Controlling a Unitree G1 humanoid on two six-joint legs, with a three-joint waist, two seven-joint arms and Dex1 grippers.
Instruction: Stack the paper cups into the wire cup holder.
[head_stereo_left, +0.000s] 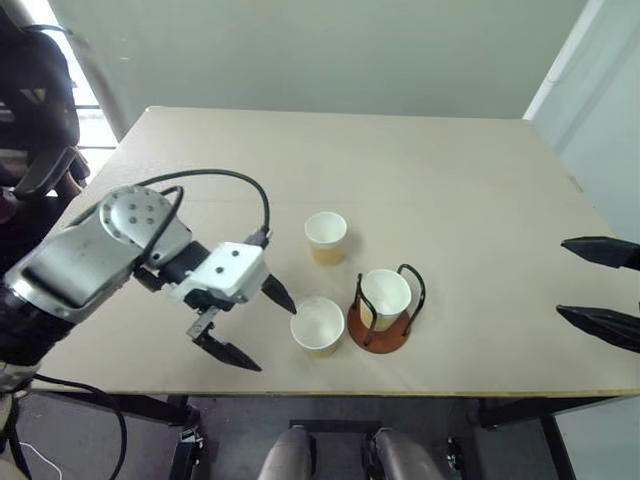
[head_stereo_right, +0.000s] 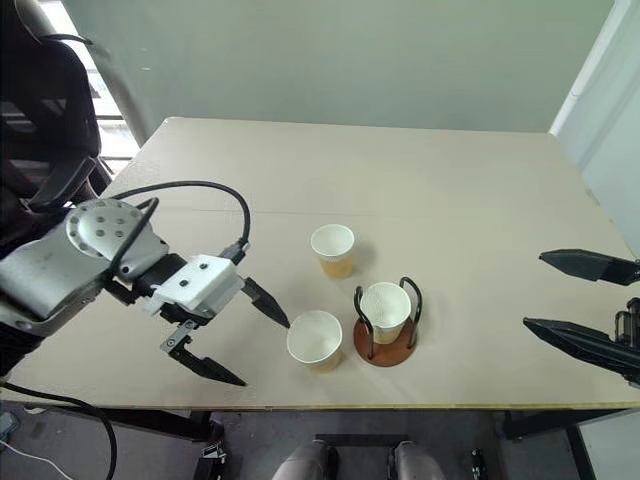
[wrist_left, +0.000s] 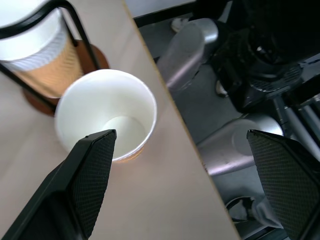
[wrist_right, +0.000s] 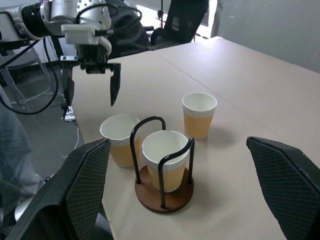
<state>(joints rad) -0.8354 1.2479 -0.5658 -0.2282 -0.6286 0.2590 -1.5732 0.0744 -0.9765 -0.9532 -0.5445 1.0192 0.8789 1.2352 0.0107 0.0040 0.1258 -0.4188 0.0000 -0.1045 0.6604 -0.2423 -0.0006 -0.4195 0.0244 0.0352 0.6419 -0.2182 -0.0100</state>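
Note:
Three paper cups stand upright near the table's front edge. One cup (head_stereo_left: 326, 236) stands alone farther back. A second cup (head_stereo_left: 385, 293) sits inside the wire cup holder (head_stereo_left: 378, 336), between its black loops on the reddish-brown base. The third cup (head_stereo_left: 318, 325) stands just left of the holder, empty and white inside (wrist_left: 107, 117). My left gripper (head_stereo_left: 268, 335) is open at this cup's left side, one fingertip close to its rim and the other out past the table's front edge. At the table's right side my right gripper (head_stereo_left: 561, 278) is open and holds nothing, well apart from the cups.
The tan table (head_stereo_left: 450, 170) has bare room behind and to the right of the cups. Its front edge runs right below the front cup and holder. A dark office chair (head_stereo_left: 40, 110) stands off the table's far left corner.

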